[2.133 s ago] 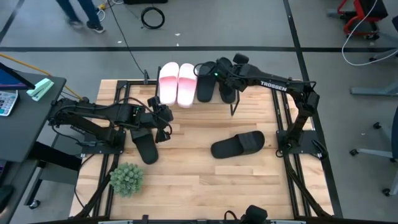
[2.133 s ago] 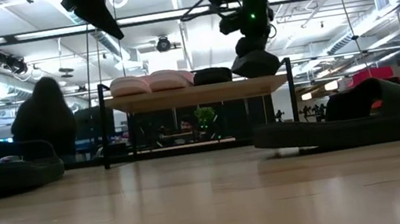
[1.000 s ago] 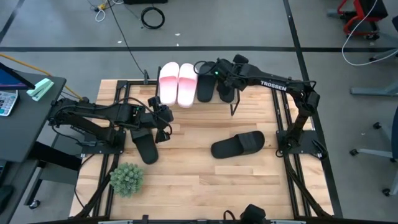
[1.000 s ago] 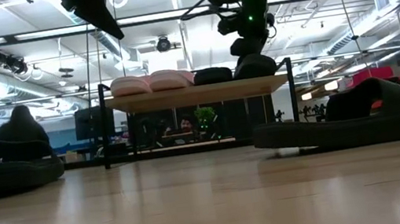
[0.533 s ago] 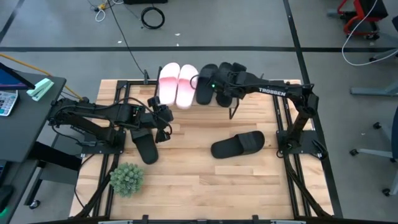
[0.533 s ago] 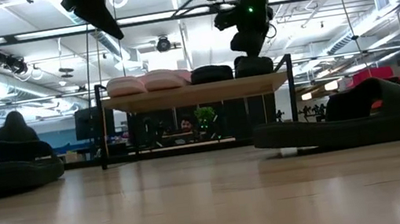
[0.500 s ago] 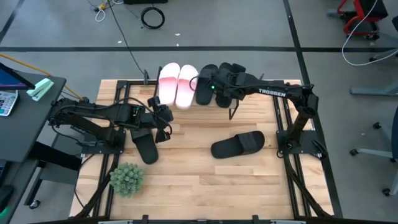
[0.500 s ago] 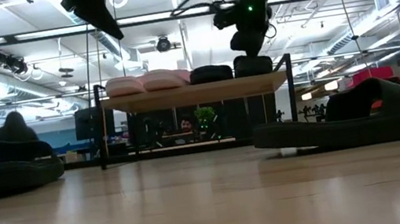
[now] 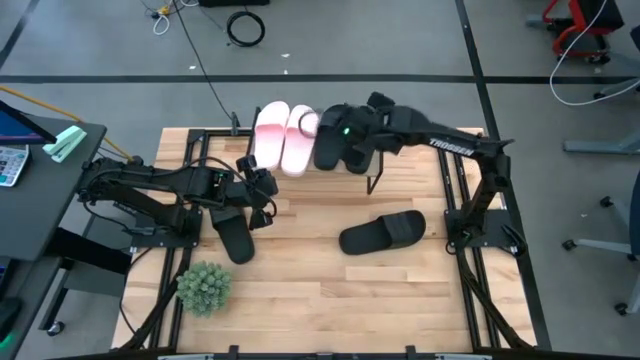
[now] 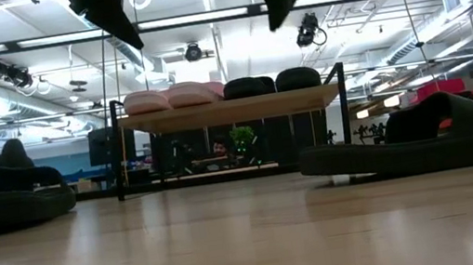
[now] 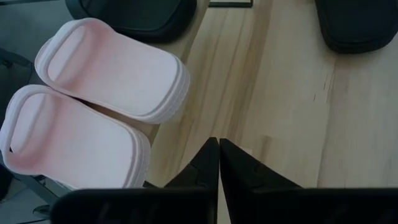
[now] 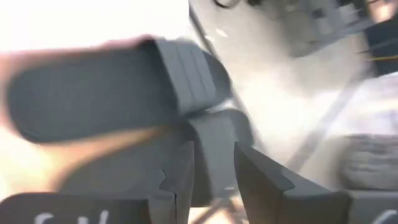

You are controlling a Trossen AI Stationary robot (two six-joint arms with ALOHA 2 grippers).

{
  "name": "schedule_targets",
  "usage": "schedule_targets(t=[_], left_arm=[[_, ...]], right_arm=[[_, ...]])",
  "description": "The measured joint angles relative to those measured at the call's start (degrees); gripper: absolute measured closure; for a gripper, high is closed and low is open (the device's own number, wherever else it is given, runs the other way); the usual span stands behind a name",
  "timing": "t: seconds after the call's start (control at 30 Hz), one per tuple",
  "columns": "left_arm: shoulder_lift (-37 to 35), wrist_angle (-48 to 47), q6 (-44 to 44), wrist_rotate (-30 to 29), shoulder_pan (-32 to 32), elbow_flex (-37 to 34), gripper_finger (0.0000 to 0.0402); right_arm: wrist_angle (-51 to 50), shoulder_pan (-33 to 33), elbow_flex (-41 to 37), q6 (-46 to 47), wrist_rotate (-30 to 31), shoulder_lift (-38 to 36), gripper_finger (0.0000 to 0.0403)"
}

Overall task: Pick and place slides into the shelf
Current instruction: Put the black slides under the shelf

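**Four slides on the shelf, two on the table**

I see the right gripper (image 9: 330,128) above the shelf (image 10: 229,111), fingers parted and empty, with two black slides (image 9: 345,148) directly under it and two pink slides (image 9: 283,135) beside them. "TROSSEN" reads on that arm's forearm. My left gripper (image 9: 262,196) hovers high with fingers pressed together, a black slide (image 9: 232,235) just beside it. Another black slide (image 9: 382,232) lies well apart, nearer the right arm's base. A small plant (image 9: 204,287) sits toward the table's front edge, away from the shelf.
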Motion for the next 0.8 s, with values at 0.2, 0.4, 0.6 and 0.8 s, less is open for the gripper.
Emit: schedule_targets(t=[0.2, 0.4, 0.6, 0.8], left_arm=[[0.0, -0.43, 0.03, 0.0, 0.0, 0.0, 0.039], [-0.85, -5.83, -1.71, 0.01, -1.24, -0.02, 0.0395], [-1.11, -14.25, -8.67, 5.39, -5.82, -0.02, 0.0384], [-1.11, -18.14, -11.42, 5.74, -11.78, -0.02, 0.0396]], right_arm=[[-1.99, -1.71, 7.55, 9.84, -8.35, -0.11, 0.0284], [-5.63, 3.07, 5.39, 15.11, -25.5, -0.11, 0.0307], [-5.28, 16.6, -3.68, 25.22, -28.62, -0.07, 0.0334], [-2.63, 29.92, -15.78, 39.9, -23.3, -0.02, 0.0333]])
